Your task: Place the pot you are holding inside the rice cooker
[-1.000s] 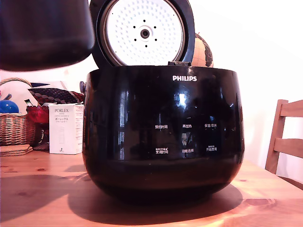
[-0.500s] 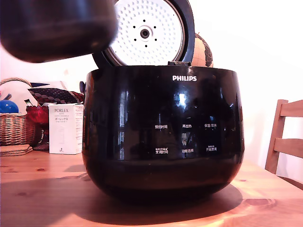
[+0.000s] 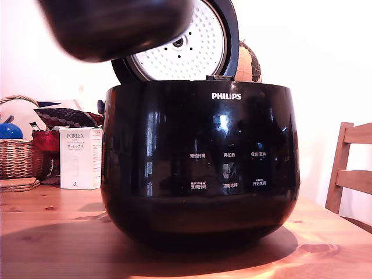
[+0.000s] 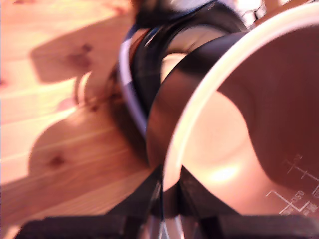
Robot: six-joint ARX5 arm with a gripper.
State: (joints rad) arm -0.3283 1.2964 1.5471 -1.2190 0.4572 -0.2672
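Observation:
The matte black pot (image 3: 116, 26) hangs tilted in the air at the top of the exterior view, left of centre, above the left rim of the rice cooker (image 3: 200, 160) and partly in front of its raised lid (image 3: 186, 46). The cooker is glossy black with a white PHILIPS logo. In the wrist view my gripper (image 4: 170, 191) is shut on the pot's thin rim (image 4: 199, 99), one finger inside and one outside the wall. Level marks show on the pot's inner wall. The cooker's rim (image 4: 130, 84) lies blurred below the pot.
The cooker stands on a wooden table (image 3: 52, 232). At the exterior view's left are a white PORLEX box (image 3: 80, 158), a wicker basket (image 3: 17, 157) and a red bowl. A wooden chair (image 3: 351, 171) stands at the right edge.
The pot has travelled from the exterior view's top left corner toward the right and now overlaps the cooker's lid. The cooker has not moved.

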